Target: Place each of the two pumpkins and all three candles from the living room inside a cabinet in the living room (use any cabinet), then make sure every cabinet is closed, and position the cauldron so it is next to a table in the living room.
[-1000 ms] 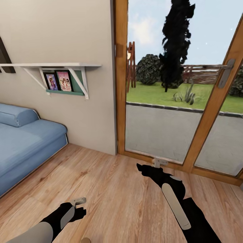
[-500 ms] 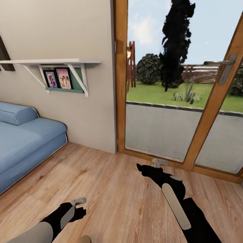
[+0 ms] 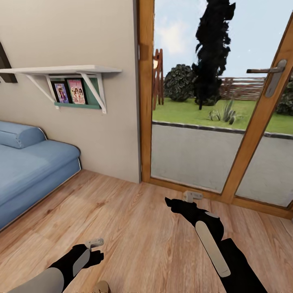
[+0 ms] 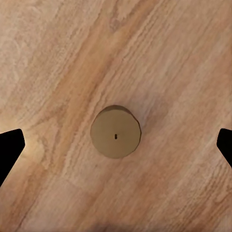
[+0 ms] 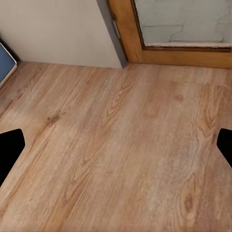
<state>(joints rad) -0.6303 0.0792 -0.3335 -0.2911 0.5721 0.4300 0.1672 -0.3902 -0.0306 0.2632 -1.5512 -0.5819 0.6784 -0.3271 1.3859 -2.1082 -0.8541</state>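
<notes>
One candle (image 4: 116, 131), a stubby grey-beige cylinder seen from above, stands upright on the wood floor. In the left wrist view it sits midway between my left gripper's dark fingertips (image 4: 9, 149), which stand wide apart and clear of it. In the head view the candle (image 3: 101, 287) peeks in at the bottom edge, just below my left gripper (image 3: 95, 243), which is open. My right gripper (image 3: 191, 196) hangs open over bare floor near the glass door, holding nothing. The pumpkins, cabinet, cauldron and table are out of view.
A blue sofa (image 3: 28, 171) fills the left side. Above it a white wall shelf (image 3: 65, 70) carries framed photos. A wood-framed glass door (image 3: 252, 134) with a lever handle closes off the right. Wood floor (image 3: 134, 228) lies open between sofa and door.
The whole picture has shifted up a little, so the camera has moved; more of the candle now shows at the bottom edge. Both arms hold their pose.
</notes>
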